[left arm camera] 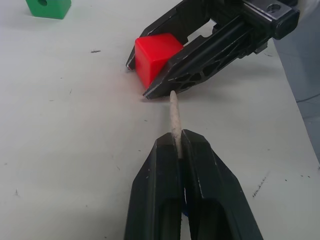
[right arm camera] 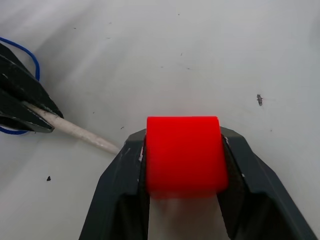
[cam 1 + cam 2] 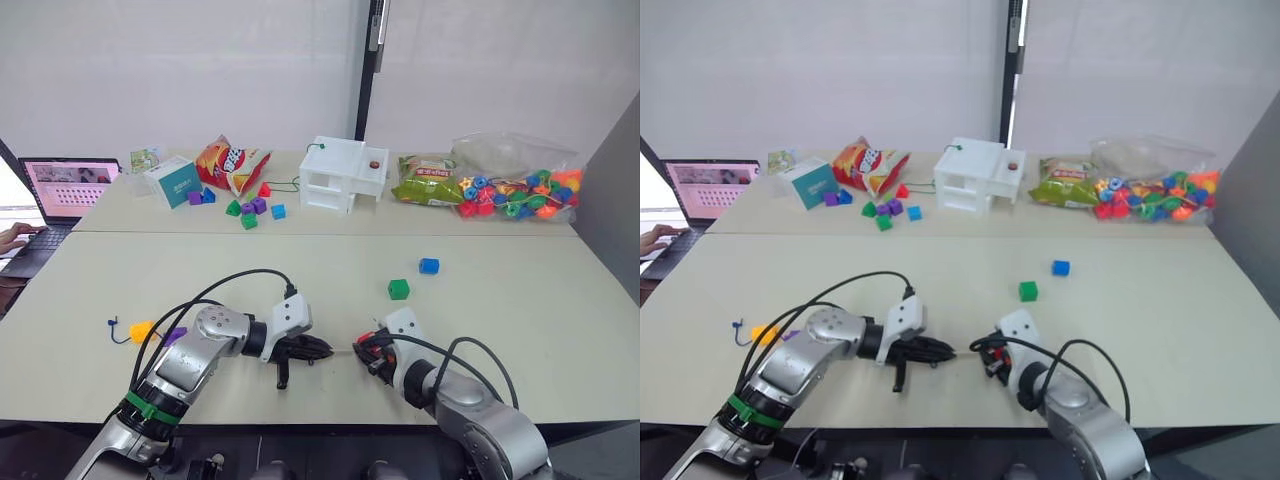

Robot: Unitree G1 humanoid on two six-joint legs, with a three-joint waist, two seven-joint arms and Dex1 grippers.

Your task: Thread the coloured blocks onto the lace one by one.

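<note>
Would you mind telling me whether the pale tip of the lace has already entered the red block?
No: in the left wrist view the pale tip ends against a finger of the right hand, beside the red block.

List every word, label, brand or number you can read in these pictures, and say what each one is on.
No text can be read for certain.
Red and yellow snack bag: a white logo, too blurred to read.
Teal box: small white print, too small to read.
Green packet: printing, unreadable.
Laptop screen: pink page with thumbnails, no legible words.
Red block, both grippers: no markings seen.
</note>
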